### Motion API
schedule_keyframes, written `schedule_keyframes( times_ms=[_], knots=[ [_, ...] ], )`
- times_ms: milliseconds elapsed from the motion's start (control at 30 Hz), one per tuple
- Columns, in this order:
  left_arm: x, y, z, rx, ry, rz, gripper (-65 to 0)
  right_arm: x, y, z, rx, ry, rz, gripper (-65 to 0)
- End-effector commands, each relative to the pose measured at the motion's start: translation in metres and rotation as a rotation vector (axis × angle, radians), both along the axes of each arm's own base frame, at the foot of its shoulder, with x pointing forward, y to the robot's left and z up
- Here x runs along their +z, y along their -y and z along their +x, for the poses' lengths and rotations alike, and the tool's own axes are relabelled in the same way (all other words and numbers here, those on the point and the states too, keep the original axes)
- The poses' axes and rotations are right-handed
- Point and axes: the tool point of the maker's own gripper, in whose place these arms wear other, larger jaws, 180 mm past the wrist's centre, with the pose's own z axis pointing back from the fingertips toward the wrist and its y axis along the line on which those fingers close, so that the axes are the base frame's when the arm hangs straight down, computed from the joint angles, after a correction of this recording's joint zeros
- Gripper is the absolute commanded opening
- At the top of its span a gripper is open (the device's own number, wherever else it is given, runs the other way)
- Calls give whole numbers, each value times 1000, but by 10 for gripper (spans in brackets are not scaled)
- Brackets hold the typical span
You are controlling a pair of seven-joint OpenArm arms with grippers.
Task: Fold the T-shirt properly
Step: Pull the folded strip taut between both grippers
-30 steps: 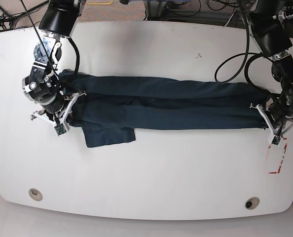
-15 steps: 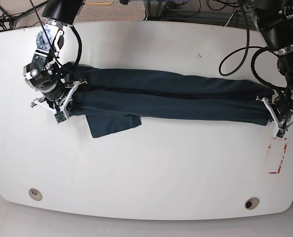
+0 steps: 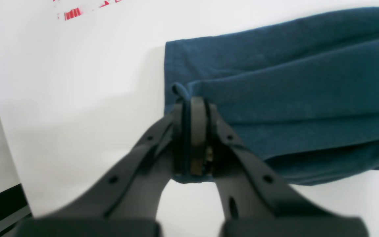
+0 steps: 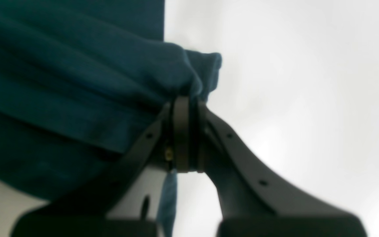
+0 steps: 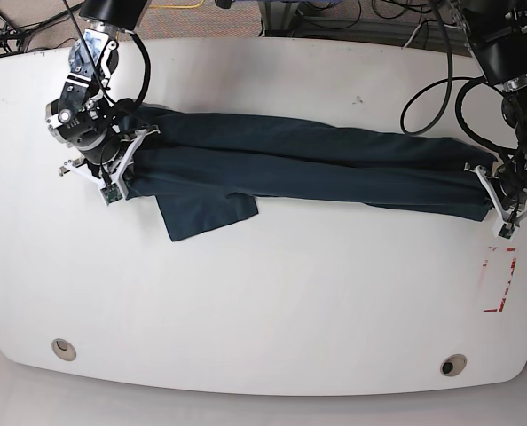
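The dark navy-teal T-shirt (image 5: 308, 169) is folded lengthwise into a long band stretched across the white table (image 5: 272, 302). One short sleeve (image 5: 206, 213) sticks out from its front edge near the left end. My right gripper (image 5: 124, 175) is at the band's left end, shut on a bunch of cloth. The right wrist view shows that gripper (image 4: 186, 100) pinching the T-shirt (image 4: 77, 82). My left gripper (image 5: 494, 192) holds the band's right end. In the left wrist view, it (image 3: 192, 102) is shut on the corner of the T-shirt (image 3: 291, 82).
A red tape mark (image 5: 499, 280) lies on the table just in front of my left gripper, also seen as red marks (image 3: 77, 11). Two round holes (image 5: 64, 348) (image 5: 452, 365) sit near the front edge. Cables (image 5: 423, 98) run along the back right.
Both grippers have carried the stretched T-shirt toward the far side of the table. The band now slopes slightly down to the right, and the sleeve has dragged along with it.
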Motion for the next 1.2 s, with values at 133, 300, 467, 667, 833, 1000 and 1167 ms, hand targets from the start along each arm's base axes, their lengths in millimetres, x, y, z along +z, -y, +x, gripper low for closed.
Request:
schedule_keyframes(
  times_ms=[133, 300, 467, 667, 833, 1000, 1167],
  knots=[
    [4, -10, -6, 5, -2, 31, -650, 3, -2, -5, -5, 13, -4, -650],
    [-2, -11, -11, 8, -23, 37, -650, -5, -2, -14, -6, -16, -2, -599],
    [-6, -18, -21, 1, -52, 57, -514, -8, -1, -18, -6, -28, -5, -457],
    [-4, -21, -22, 3, -56, 70, -172, -5, 2, -19, -15, -21, -7, -205],
    [0, -22, -21, 6, -54, 78, -81, 20, 8, -12, -64, 64, -8, -132],
    [33, -20, -12, -9, 29, 131, -113, 49, 5, 4, -105, 167, 10, -133],
    [63, -12, -7, -28, 96, 187, -114, 54, -12, 12, -106, 200, 82, -146]
  ],
)
